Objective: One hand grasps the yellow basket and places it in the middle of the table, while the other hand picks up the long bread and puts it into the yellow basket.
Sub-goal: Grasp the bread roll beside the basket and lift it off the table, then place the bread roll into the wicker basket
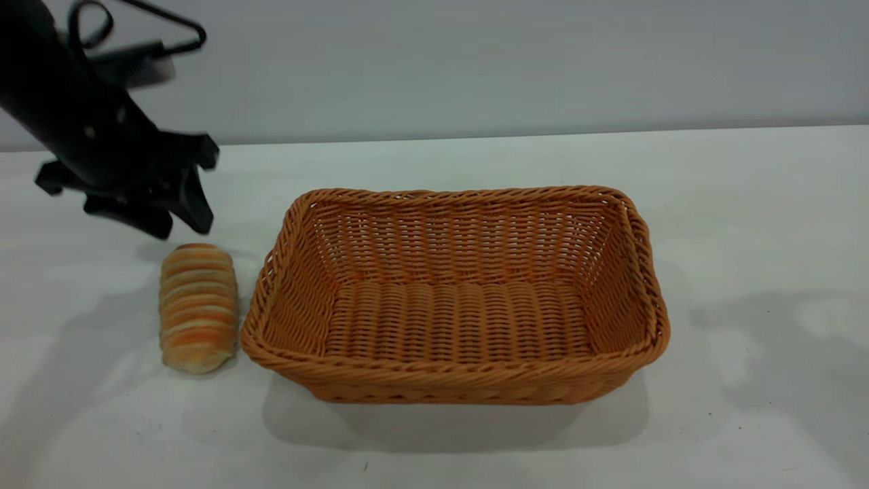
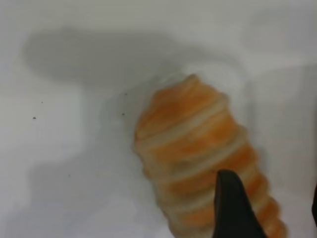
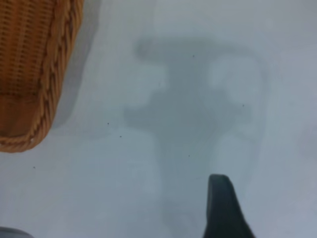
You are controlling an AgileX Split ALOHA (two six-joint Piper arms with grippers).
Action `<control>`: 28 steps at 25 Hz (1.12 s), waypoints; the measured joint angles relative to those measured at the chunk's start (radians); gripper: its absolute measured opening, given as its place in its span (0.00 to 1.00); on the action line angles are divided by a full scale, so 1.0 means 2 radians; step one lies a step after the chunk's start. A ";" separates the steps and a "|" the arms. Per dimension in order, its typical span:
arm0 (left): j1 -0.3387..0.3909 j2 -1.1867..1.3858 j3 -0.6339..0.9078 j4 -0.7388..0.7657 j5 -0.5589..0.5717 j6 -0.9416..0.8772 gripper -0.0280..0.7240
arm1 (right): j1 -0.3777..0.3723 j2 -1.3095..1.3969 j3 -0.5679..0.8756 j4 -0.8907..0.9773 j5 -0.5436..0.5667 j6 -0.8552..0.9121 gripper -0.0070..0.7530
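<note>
1. Nearest the exterior camera is bare white table (image 1: 434, 448), dotted with a few dark specks, running along the bottom of the frame.
2. Just behind it stands the yellow basket (image 1: 455, 377), a big woven wicker tray with a braided rim, centre frame, nothing inside.
3. Left of the basket lies the long bread (image 1: 198, 307), a small striped loaf pointing away from the camera, its side just beside the basket's left rim.
4. Upper left, the left gripper (image 1: 178, 219) hangs above the loaf's far end, not touching it; its black fingers are spread and hold nothing.
5. The left wrist view has the bread (image 2: 198, 158) below one dark fingertip (image 2: 233, 208).
6. The right wrist view shows the right gripper's finger (image 3: 223, 208) over bare table (image 3: 198, 99), apart from a basket corner (image 3: 47, 89); its opening cannot be judged.
</note>
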 joint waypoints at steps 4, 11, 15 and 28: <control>0.000 0.041 -0.002 0.000 -0.024 0.005 0.62 | 0.000 0.000 0.000 0.000 0.000 0.000 0.64; 0.000 0.078 -0.008 -0.006 -0.044 0.013 0.57 | 0.000 0.000 0.000 0.000 0.002 0.000 0.64; 0.001 0.068 -0.008 -0.005 -0.034 0.014 0.22 | 0.000 0.000 0.000 0.000 0.002 0.003 0.64; -0.033 -0.144 -0.001 -0.013 0.005 0.015 0.09 | 0.000 0.000 0.000 0.000 0.002 0.004 0.63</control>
